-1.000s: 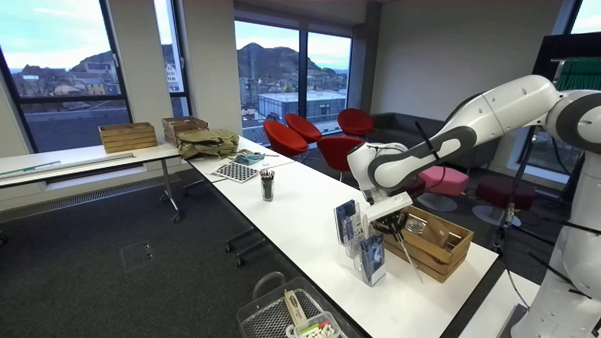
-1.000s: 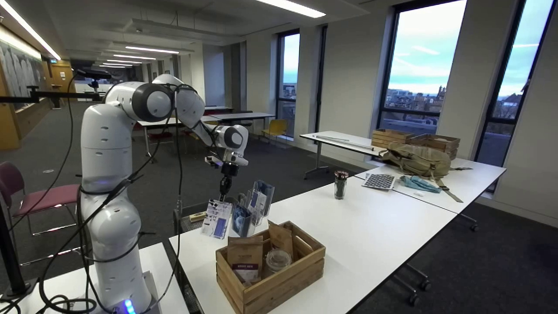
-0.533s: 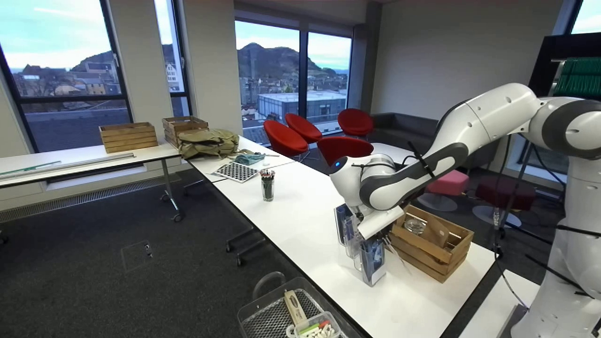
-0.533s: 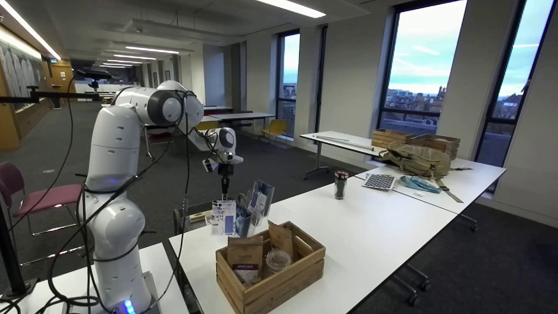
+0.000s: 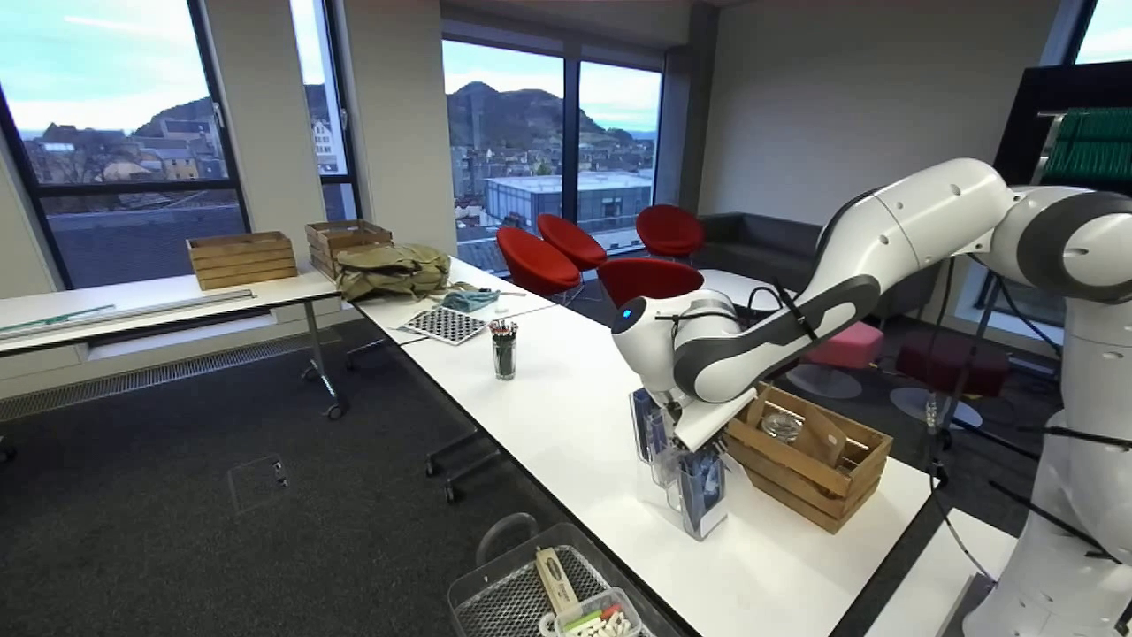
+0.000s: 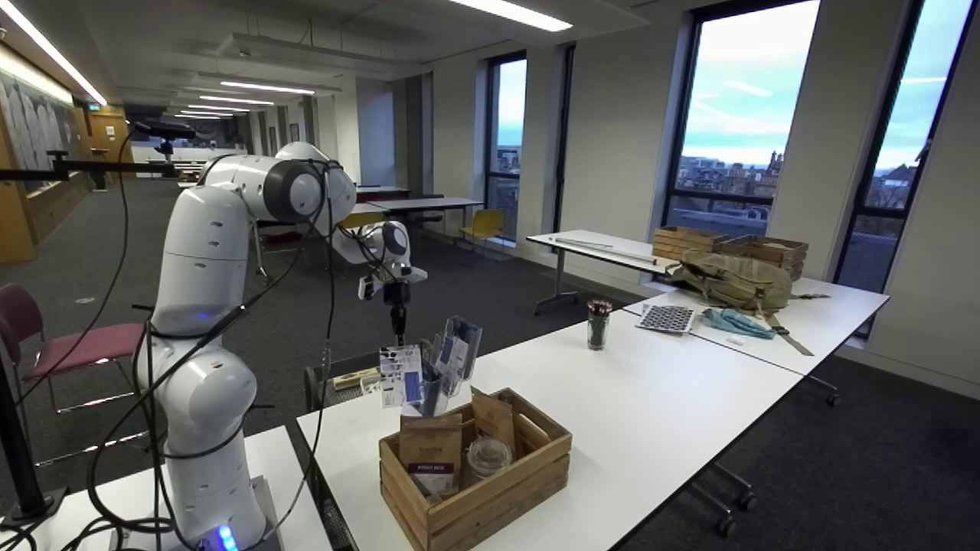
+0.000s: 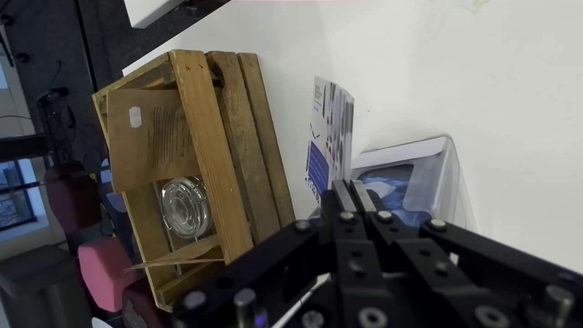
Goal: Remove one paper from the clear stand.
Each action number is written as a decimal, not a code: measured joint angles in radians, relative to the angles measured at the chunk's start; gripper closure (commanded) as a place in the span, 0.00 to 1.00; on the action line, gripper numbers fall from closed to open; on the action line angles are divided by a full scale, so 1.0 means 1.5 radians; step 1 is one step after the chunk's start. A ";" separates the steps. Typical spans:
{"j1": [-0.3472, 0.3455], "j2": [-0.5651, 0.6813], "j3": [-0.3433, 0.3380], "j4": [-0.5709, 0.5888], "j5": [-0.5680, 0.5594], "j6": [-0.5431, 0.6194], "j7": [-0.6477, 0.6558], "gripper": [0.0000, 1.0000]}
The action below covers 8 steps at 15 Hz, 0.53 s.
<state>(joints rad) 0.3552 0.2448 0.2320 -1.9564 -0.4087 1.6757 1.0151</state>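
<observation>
Paper (image 6: 400, 376) hung upright from the claw (image 7: 349, 187), which was drawn narrow and gripped its upper edge; it was located outside the clear stand (image 5: 710, 520), just beside it. In an exterior view the arm (image 6: 205, 268) appeared nearly complete; in an exterior view its upper joint (image 5: 1079, 252) was cut off by the frame edge. The surface (image 6: 628, 383) carried the wooden crate (image 6: 501, 493) and the stand in both exterior views. The wrist view showed lines of print and a white sticker on the brown bag (image 7: 152, 136) inside the crate. The mesh tray (image 5: 504, 610) was cut off by the lower frame edge. A white wrist housing (image 5: 718, 418) concealed most of the claw in an exterior view, and the paper could not be clearly made out there. In the wrist view the claw covered part of the stand. Contact between paper and stand could not be determined.
</observation>
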 measured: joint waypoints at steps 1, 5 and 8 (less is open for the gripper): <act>0.000 0.006 -0.001 0.001 -0.003 -0.006 -0.012 1.00; -0.001 0.031 -0.007 0.008 -0.005 -0.026 -0.066 1.00; -0.001 0.043 -0.007 0.012 -0.005 -0.055 -0.108 1.00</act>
<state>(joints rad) 0.3541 0.3093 0.2212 -1.9378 -0.4161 1.5925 0.8534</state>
